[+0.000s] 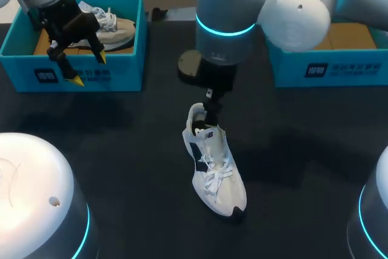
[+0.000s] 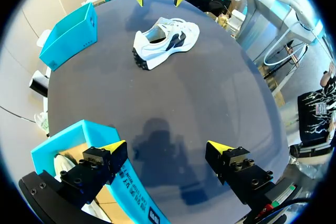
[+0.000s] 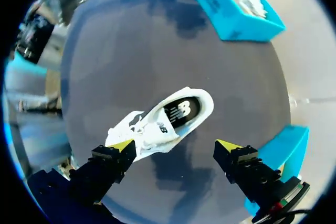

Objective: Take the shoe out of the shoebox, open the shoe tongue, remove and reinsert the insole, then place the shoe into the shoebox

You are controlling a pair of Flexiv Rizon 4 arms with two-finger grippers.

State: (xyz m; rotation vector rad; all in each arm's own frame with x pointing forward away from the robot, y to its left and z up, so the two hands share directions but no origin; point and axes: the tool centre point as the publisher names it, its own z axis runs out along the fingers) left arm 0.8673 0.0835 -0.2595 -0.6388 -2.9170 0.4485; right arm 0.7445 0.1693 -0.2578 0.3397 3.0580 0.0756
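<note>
Shoe point(image 1: 217, 174) lies on table point(image 1: 121, 150), another shoe point(image 1: 118, 27) in left shoebox point(image 1: 91, 74).

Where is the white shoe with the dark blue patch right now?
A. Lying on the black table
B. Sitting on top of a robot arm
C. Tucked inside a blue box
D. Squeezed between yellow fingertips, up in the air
A: the white shoe lies on its sole on the black table, and the right gripper above it has its fingers open, not gripping it.
</note>
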